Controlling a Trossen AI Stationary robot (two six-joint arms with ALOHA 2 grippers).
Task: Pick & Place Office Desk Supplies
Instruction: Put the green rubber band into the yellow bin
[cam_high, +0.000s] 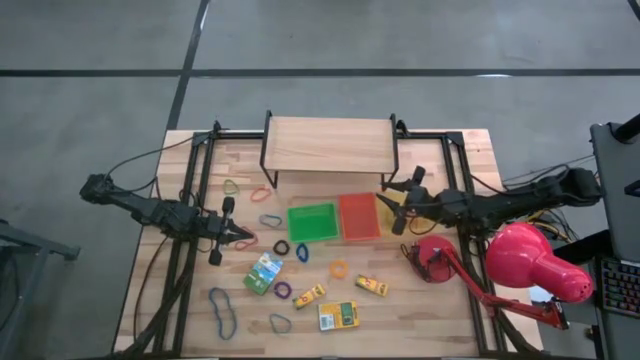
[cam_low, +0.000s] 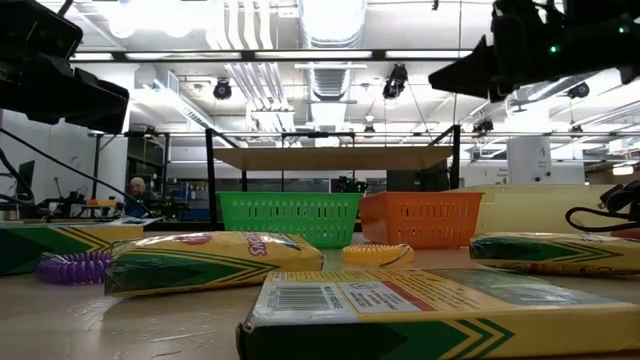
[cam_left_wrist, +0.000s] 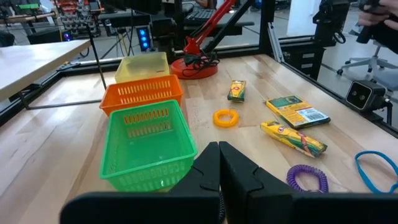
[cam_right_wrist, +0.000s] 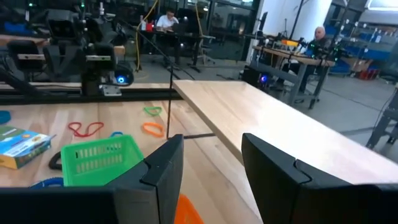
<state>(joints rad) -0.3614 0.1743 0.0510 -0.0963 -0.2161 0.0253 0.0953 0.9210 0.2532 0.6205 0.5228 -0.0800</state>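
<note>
Wooden tabletop (cam_high: 440, 310), seen from above: printed boxes (cam_high: 337, 315) and rubber-band loops (cam_high: 222, 310) lie scattered along its near half, in front of the green tray (cam_high: 312, 221) and orange tray (cam_high: 358, 217). The left wrist view reveals a yellow tray (cam_left_wrist: 143, 66) behind the orange one. Left hand (cam_high: 243, 237), fingers pressed together and empty, hovers beside the loops; right hand (cam_high: 388, 206), fingers spread and empty, hangs by the orange tray. A workshop with seated people lies beyond.

four boxes (cam_high: 263, 272), three trays (cam_high: 312, 221), one lamp (cam_high: 530, 262)
</note>
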